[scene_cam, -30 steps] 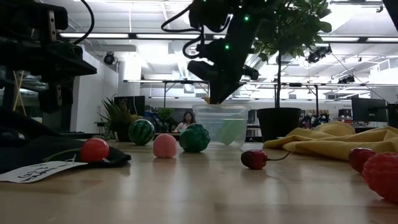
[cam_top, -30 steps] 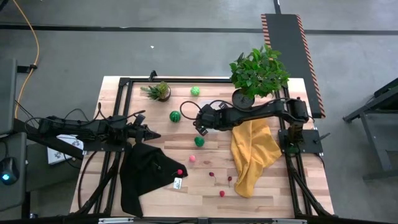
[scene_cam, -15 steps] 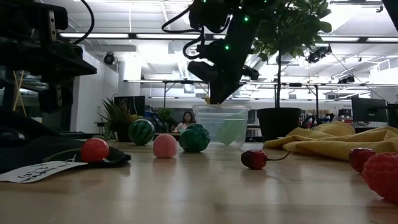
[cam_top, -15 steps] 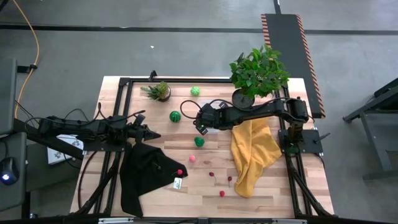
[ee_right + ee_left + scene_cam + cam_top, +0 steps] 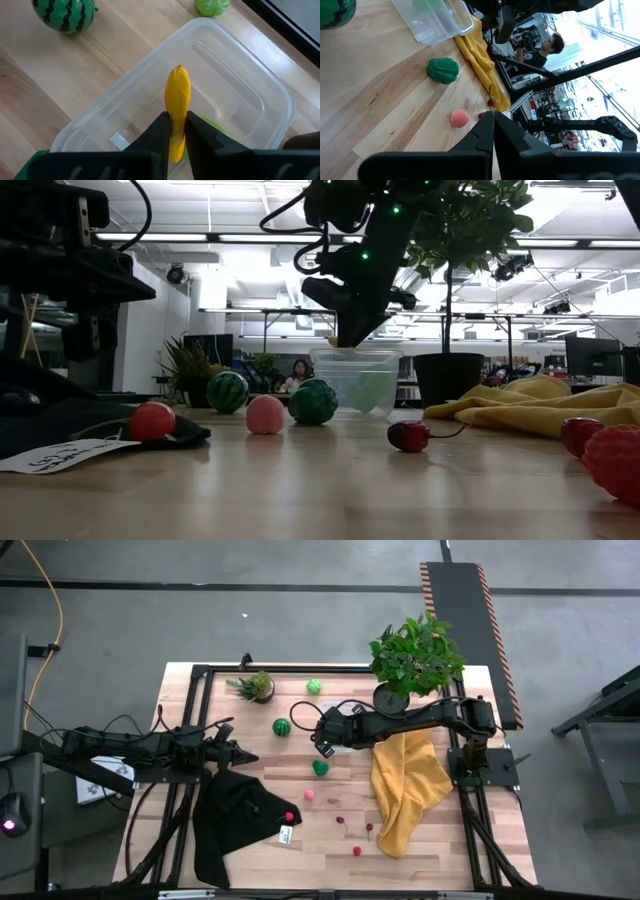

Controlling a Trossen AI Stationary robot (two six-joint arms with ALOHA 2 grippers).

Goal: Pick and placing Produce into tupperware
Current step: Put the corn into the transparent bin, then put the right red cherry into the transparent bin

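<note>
I have the right gripper (image 5: 173, 131) poised directly over the tupperware (image 5: 255, 95), its fingers pinched nearly together on the yellow piece (image 5: 177, 107), which hangs lengthwise above the container's open mouth. Through the clear floor of the container I can make out something pale green, probably a leafy piece, though the fingers cover most of it. From the table-level camera the tupperware (image 5: 357, 380) stands on the wood behind the dark-green ball (image 5: 313, 401), with the right arm coming down onto it from above. The striped melon (image 5: 63, 13) lies on the table near one corner of the container, and a light-green ball (image 5: 211, 5) sits just past another. The pink ball (image 5: 265, 414) and the red ball (image 5: 152, 421) rest nearer the black cloth (image 5: 235, 820). My left gripper (image 5: 492, 131) waits at the table's left side, fingers pressed fully together and holding nothing.
</note>
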